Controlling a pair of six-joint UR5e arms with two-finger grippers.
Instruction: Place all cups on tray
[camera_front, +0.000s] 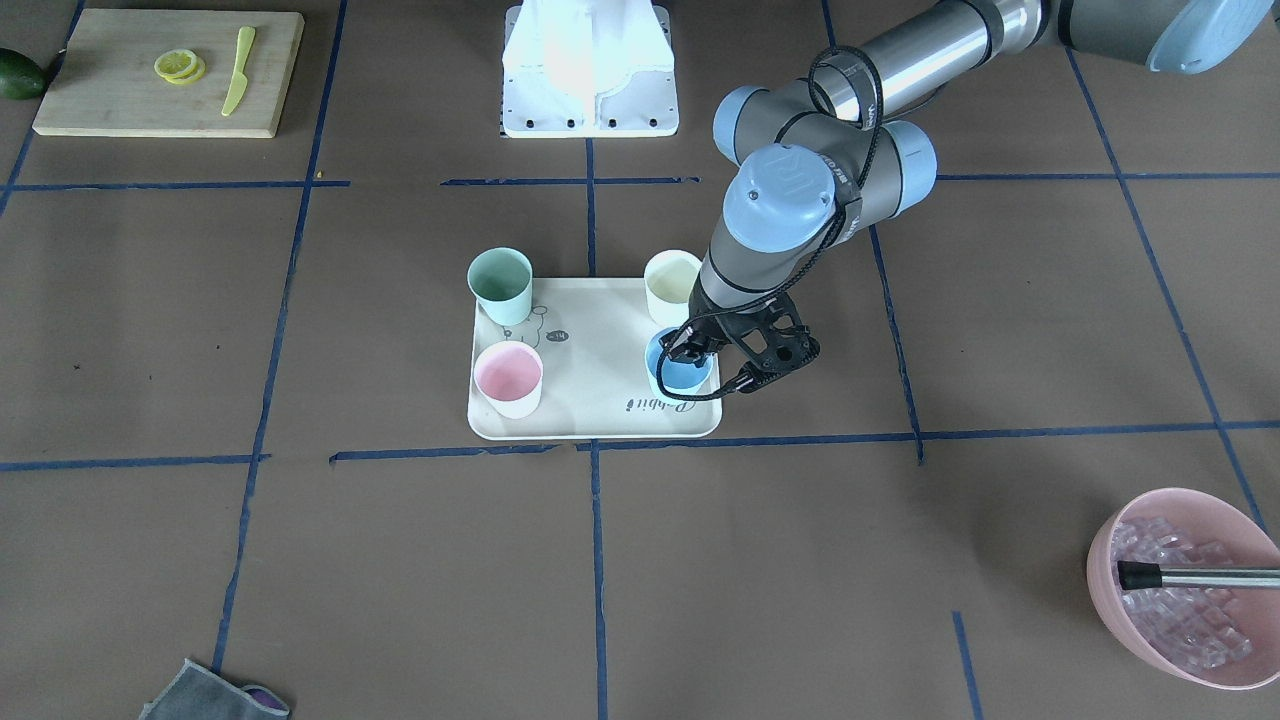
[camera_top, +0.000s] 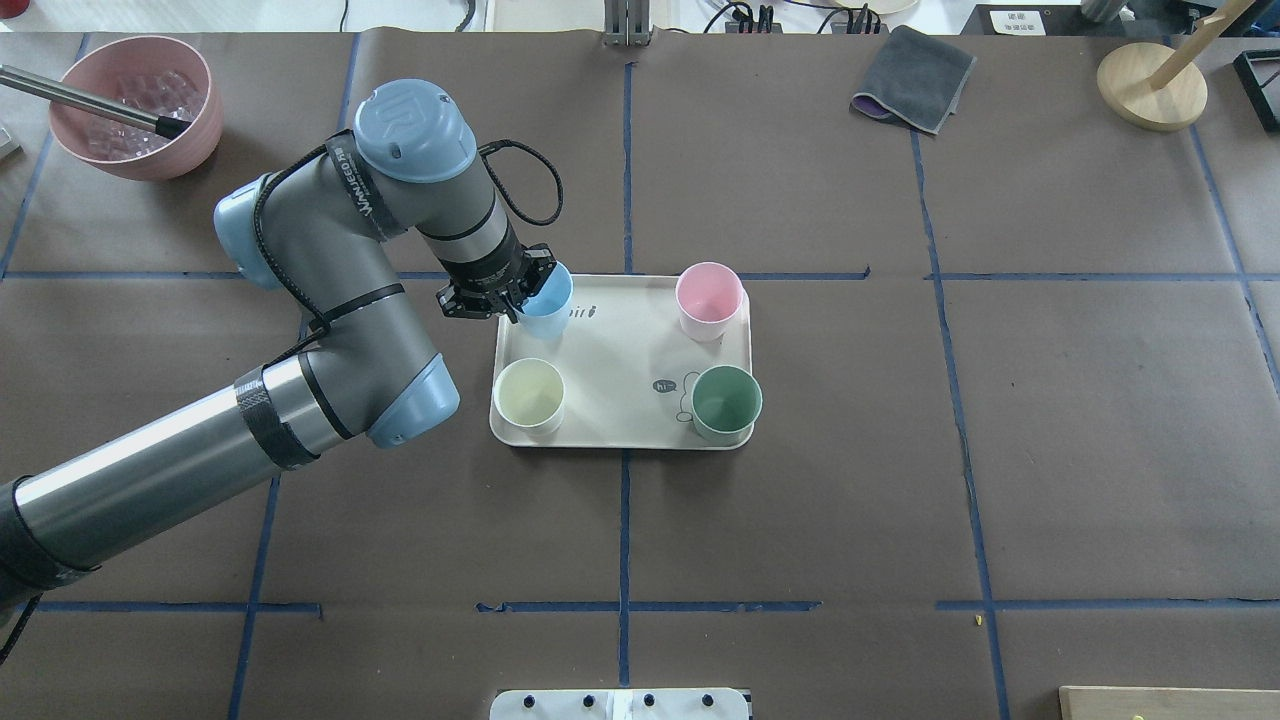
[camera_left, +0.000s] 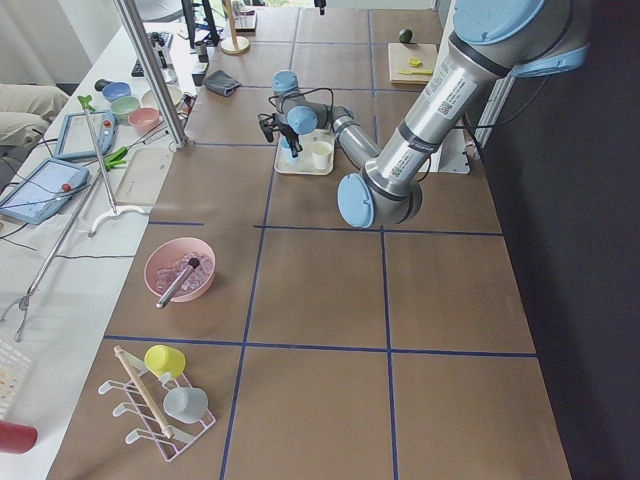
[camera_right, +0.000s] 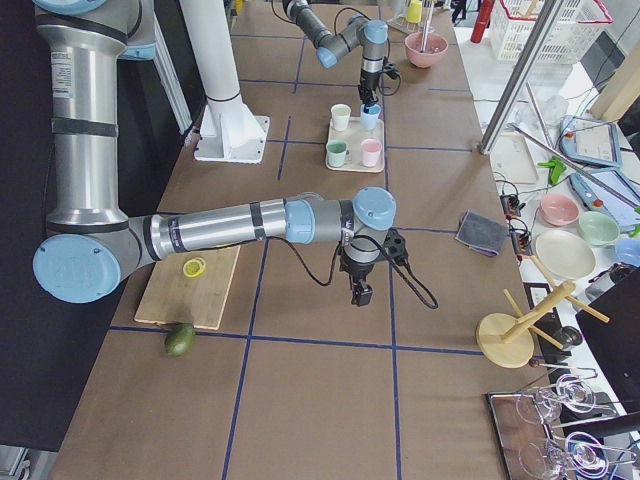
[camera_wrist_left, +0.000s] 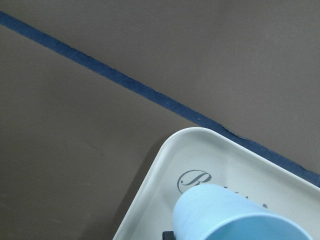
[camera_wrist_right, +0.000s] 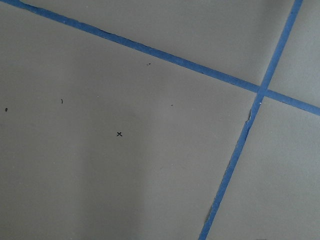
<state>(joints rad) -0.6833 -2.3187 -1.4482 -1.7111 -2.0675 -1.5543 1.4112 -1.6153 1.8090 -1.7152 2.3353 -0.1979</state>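
The cream-beige tray (camera_front: 600, 345) lies mid-table, also in the overhead view (camera_top: 620, 350). On it stand the mint green cup (camera_front: 500, 285), the pale pink cup (camera_front: 508, 378) and the cream-white cup (camera_front: 672, 285), one at each of three corners. My left gripper (camera_front: 688, 350) is shut on the rim of the light blue cup (camera_front: 682, 377), which is at the fourth corner, by the script; the left wrist view shows this cup (camera_wrist_left: 235, 215) over the tray's corner (camera_wrist_left: 160, 195). My right gripper (camera_right: 360, 290) hangs over bare table far from the tray; I cannot tell whether it is open.
A pink bowl of ice cubes (camera_front: 1180, 600) with a metal-handled tool in it is at the table's far left corner. A wooden cutting board (camera_front: 170, 70) with lemon slices and a knife lies near the robot's base (camera_front: 590, 70). A grey cloth (camera_top: 912, 90) lies at the far right.
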